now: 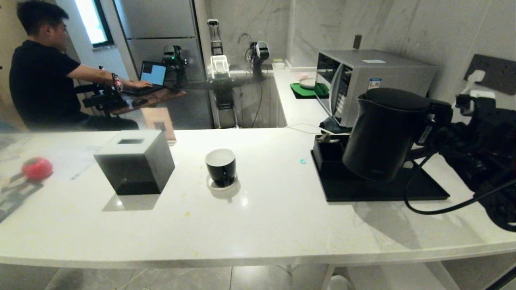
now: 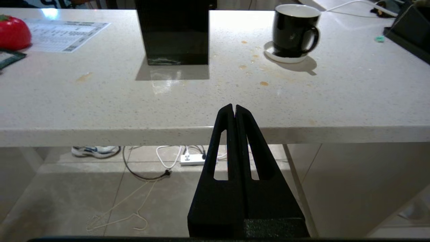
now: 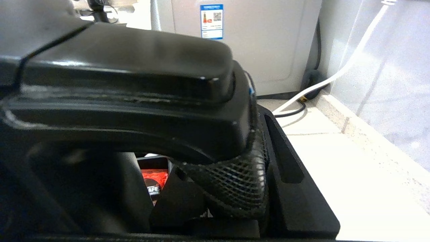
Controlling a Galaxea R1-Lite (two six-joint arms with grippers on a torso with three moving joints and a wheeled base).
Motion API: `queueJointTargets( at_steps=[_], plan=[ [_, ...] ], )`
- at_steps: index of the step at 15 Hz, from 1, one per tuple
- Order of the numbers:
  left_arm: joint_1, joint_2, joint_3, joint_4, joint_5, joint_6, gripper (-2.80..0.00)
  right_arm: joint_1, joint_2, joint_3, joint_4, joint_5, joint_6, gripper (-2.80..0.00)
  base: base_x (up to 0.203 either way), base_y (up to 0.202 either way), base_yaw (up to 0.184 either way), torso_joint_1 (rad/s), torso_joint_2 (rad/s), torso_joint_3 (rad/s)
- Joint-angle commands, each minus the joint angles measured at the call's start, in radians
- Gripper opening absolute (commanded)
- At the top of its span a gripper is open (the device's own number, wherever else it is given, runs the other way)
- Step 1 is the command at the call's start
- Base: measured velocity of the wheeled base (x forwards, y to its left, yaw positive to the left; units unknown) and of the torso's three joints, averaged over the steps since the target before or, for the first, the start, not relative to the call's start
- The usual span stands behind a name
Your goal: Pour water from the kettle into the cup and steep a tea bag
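Left gripper (image 2: 234, 109): held level above the counter's height, at its near edge, jaws pressed together, holding nothing.
Counter (image 1: 266, 217): pale speckled stone with a few brown stains.
Cup (image 1: 221, 167): counter centre, upright on a white coaster (image 1: 222, 185); glossy black, white inside, ear handle on the near side.
Tissue box (image 1: 135, 165): black cube at the cup's 9 o'clock, well apart.
Kettle (image 1: 383, 133): at the cup's 3 o'clock, lifted above the black tray (image 1: 383, 187); matte black, flat lid, long axis tilted off upright, spout toward 9 o'clock.
Right gripper (image 3: 255, 144): at the kettle's 3 o'clock, clamped around its loop handle.
Green tag (image 1: 302, 161): tiny, just left of the tray; the tea bag itself cannot be made out.
Microwave (image 1: 371, 80): silver, at the kettle's 12 o'clock.
Person (image 1: 44, 76): seated far at 10 o'clock, at a laptop (image 1: 151, 76).
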Motion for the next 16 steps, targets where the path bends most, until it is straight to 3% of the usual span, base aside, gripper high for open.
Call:
queueJointTargets(
  at_steps=[1,13,16],
  plan=[
    [0.000,0.000,0.000,0.000,0.001,0.000,-2.80,0.002,0.000,0.000,-0.008,0.000,0.000,-2.80,0.001,0.165,-0.005,0.002,0.00,0.004],
    [-0.001,0.000,0.000,0.000,0.001,0.000,-2.80,0.003,0.002,0.001,-0.008,0.000,0.000,-2.80,0.000,0.197,-0.001,0.000,0.00,0.003],
    [0.000,0.000,0.000,0.000,0.001,0.000,-2.80,0.009,0.002,-0.003,-0.006,0.000,0.000,-2.80,0.000,0.080,0.000,0.000,0.00,0.004]
  ],
)
